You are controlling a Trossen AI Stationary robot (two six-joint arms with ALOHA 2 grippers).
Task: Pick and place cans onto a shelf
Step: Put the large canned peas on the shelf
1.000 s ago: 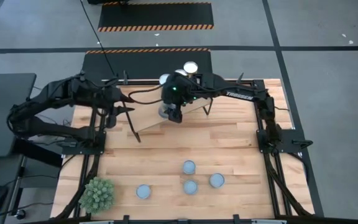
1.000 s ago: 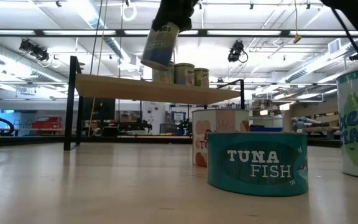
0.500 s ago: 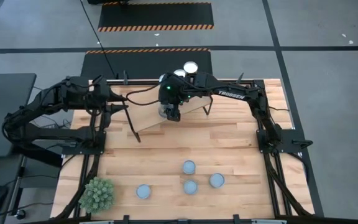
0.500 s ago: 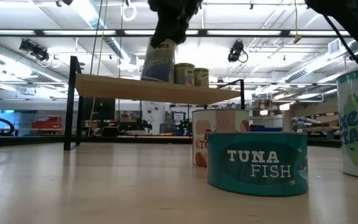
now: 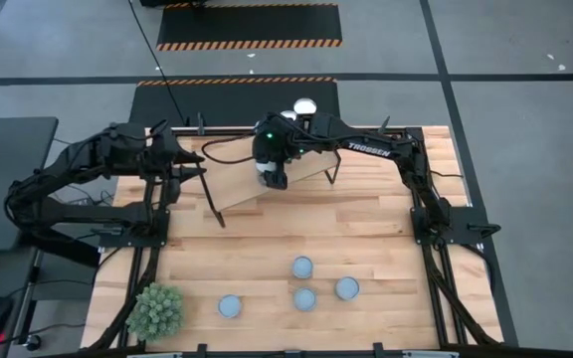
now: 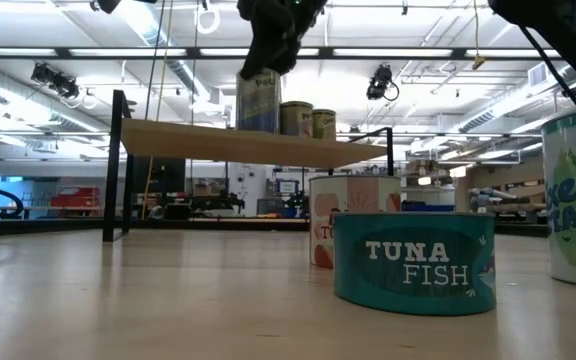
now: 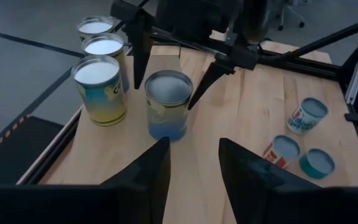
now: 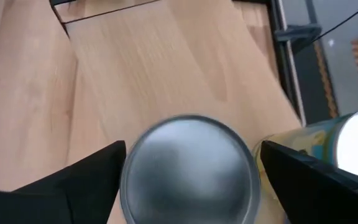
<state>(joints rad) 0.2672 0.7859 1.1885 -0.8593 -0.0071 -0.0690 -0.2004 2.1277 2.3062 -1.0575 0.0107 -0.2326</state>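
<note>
Wooden shelf (image 7: pixel 104 149) carries a blue can (image 7: pixel 168 104), half hidden overhead by the right gripper (image 7: pixel 173 68), whose spread fingers flank it; contact cannot be judged. Left gripper (image 7: pixel 191 163) is held open nearby

Right gripper (image 5: pixel 271 175) over shelf (image 5: pixel 242 189)

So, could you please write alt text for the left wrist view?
A blue-labelled can stands upright on the light-wood shelf, with the right end effector open astride it. Three yellow-labelled cans stand in a row beside it, and the left end effector waits open in the foreground.
</note>
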